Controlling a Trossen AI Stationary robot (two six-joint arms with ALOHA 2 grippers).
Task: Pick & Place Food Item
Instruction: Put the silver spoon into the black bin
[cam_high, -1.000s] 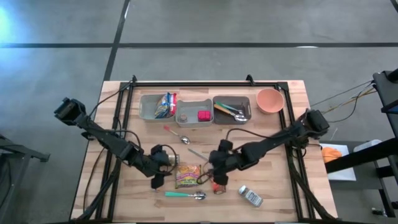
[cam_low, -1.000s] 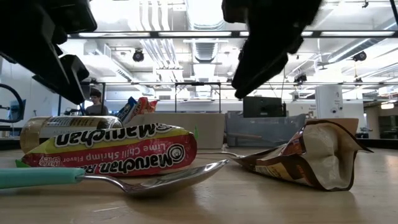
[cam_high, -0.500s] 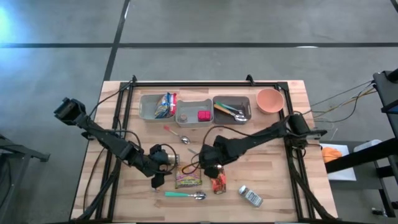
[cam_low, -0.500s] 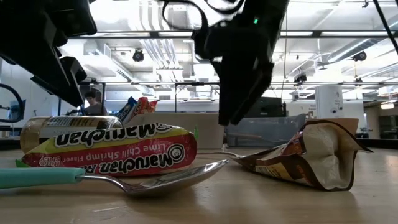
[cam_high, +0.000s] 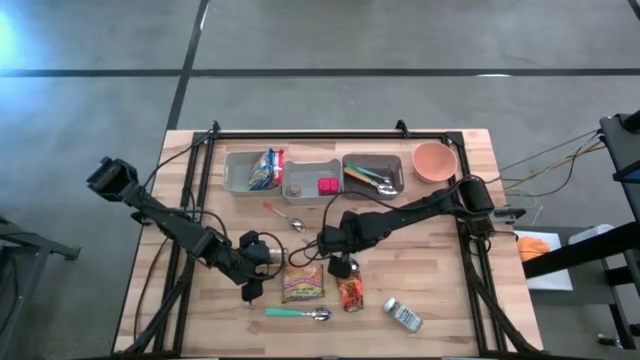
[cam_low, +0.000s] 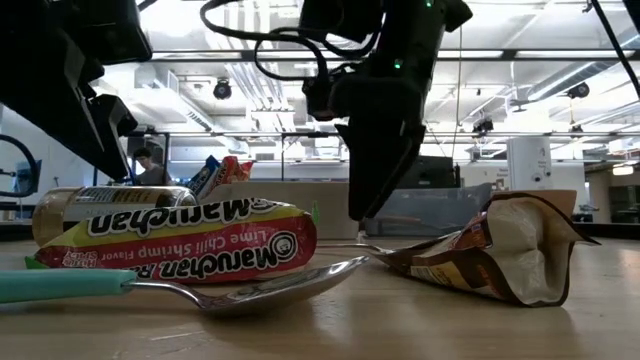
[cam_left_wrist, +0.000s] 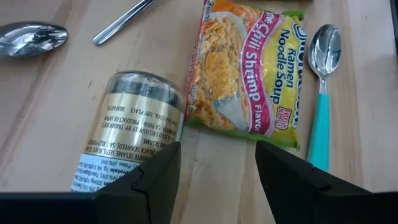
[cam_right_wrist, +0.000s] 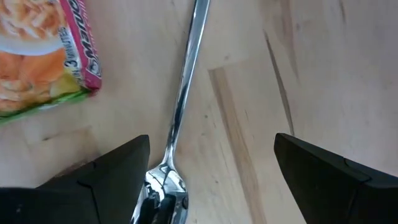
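A ramen packet lies flat on the table near the front middle, with a brown snack bag to its right. A gold-labelled jar lies on its side to the left of the ramen packet. My left gripper hovers open, with bare table between its fingers and the jar beside one finger. My right gripper is open wide and points down over a metal utensil, clear of it in the low view.
A teal-handled spoon lies at the front and a white-labelled jar at the front right. Three grey trays with food and utensils and a pink bowl stand along the far side. A red-handled spoon lies mid-table.
My right gripper has moved from above the brown bag toward the table's far side. It has come lower and tipped more steeply down, and it now stands over the metal utensil. Nothing on the table has moved.
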